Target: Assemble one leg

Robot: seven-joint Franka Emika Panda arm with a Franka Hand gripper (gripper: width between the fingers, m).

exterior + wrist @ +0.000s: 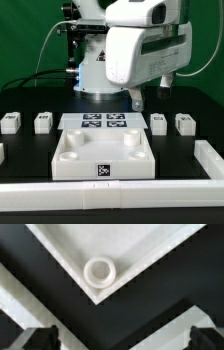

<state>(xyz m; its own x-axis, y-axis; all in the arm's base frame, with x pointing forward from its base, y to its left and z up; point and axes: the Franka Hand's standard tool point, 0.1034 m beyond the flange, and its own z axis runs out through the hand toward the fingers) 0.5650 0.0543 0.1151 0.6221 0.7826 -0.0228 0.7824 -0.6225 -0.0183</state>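
- Green curtain backs a black desk (30,145) on which all the parts lie loose.
- The white arm (130,50) hangs over the middle of the scene, behind the parts.
- The tray-like top part (65,168) lies near the front edge. No post is seen in any of its sockets.
- The marker board (105,123) lies just behind it.
- Four legs stand in a row level with that board. On the exterior view's left are the outer left leg (10,122) and inner left leg (42,122). On its right are the inner right leg (158,122) and outer right leg (185,124). All stand apart from the tray.
- The fingers (40,339) are spread wide with nothing between them.
- In the wrist view they hang off one corner of the tray.
- Judgement: no leg is picked up yet, so the task is at its start. The next move calls for travelling to one leg, lowering the fingers astride it, pinching, then carrying it to a socket.
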